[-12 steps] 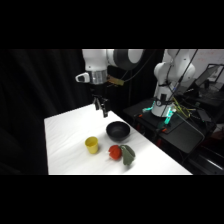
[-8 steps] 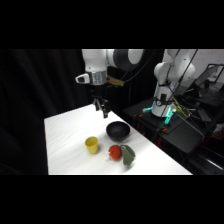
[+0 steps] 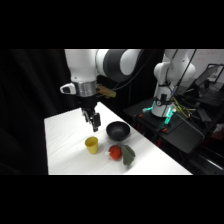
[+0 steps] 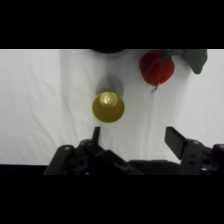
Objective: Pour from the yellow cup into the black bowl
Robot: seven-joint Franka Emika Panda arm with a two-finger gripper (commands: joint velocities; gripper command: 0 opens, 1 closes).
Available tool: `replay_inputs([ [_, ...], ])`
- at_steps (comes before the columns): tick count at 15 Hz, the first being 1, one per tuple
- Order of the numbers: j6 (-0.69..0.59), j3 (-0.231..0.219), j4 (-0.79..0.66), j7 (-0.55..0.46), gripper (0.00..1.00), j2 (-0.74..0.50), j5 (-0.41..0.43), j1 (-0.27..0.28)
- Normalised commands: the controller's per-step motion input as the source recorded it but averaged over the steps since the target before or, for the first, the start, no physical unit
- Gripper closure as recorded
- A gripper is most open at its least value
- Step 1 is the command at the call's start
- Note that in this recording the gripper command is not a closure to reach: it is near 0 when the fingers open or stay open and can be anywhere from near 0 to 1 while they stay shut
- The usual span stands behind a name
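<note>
Wrist view looks straight down on the yellow cup, upright on the white table ahead of the gripper, whose fingers are spread wide and hold nothing. From the side, the cup stands near the table's front, the black bowl just to its right and farther back, and red-and-green vegetables just right of the cup. The gripper hangs above the cup, apart from it. This looks like the approach before grasping; next it likely must descend, straddle the cup, and close.
</note>
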Motion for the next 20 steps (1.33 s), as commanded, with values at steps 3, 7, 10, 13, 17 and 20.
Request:
replay_inputs([
  [3, 0.28, 0.009, 0.08, 0.02, 0.0, 0.24, -0.004, 0.0],
  [7, 0.32, 0.061, -0.03, 0.04, 0.0, 0.15, 0.082, 0.027],
  [10, 0.26, 0.057, -0.05, -0.01, 0.0, 0.1, 0.068, 0.043],
  [13, 0.22, 0.045, -0.03, -0.1, 0.0, 0.13, 0.101, -0.028],
  [17, 0.2, 0.055, -0.01, -0.15, 0.0, 0.13, 0.129, -0.076],
  [20, 0.17, 0.042, 0.03, -0.16, 0.0, 0.09, 0.098, -0.076],
])
